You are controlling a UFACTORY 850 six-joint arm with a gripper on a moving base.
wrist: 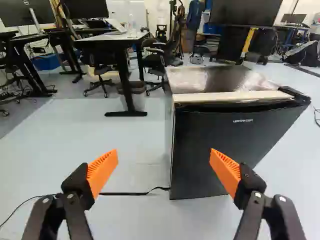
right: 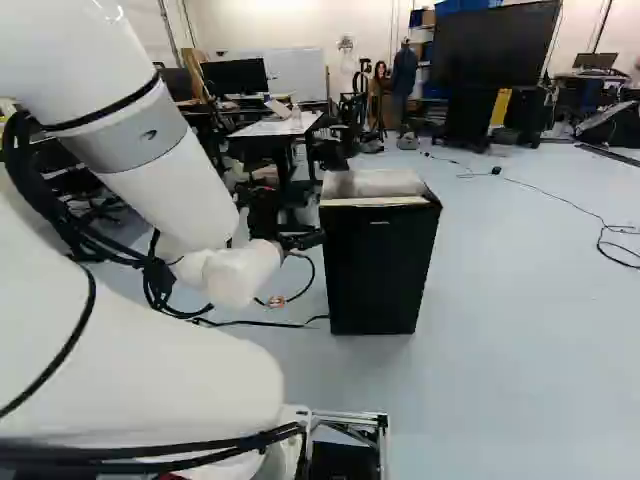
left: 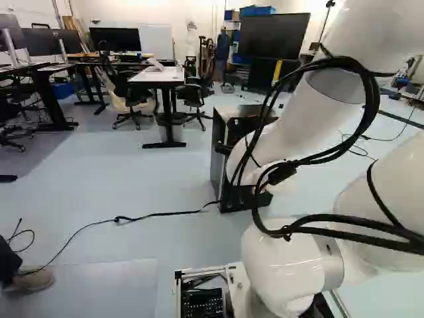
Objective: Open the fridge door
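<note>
Fridge [left: 217,159], left base view: stands on the floor [left: 172,179] right of the middle, partly hidden behind the arm [left: 291,132].
Cable [left: 159,214]: thin, black, trailing over the floor from the fridge towards a person's shoe [left: 34,281] (the shoe is at the left of the view).
Desk [left: 159,75]: white-topped, well beyond the fridge, with chairs [left: 131,91] beside it.
Gripper [right: 303,240], right base view: at the arm's end, beside the fridge's left side (whether it touches, I cannot tell from here).
Door [right: 378,275]: black, facing the base, closed as far as it shows.
Screen [right: 497,60]: big and dark, well behind the fridge, towards the right of the view.
Pads [wrist: 102,172], wrist view: orange and far apart, the gripper [wrist: 164,162] spread wide.
Fridge edge [wrist: 172,150]: upright, ahead of the gripper, seen between the fingers (the door runs on behind one finger).
</note>
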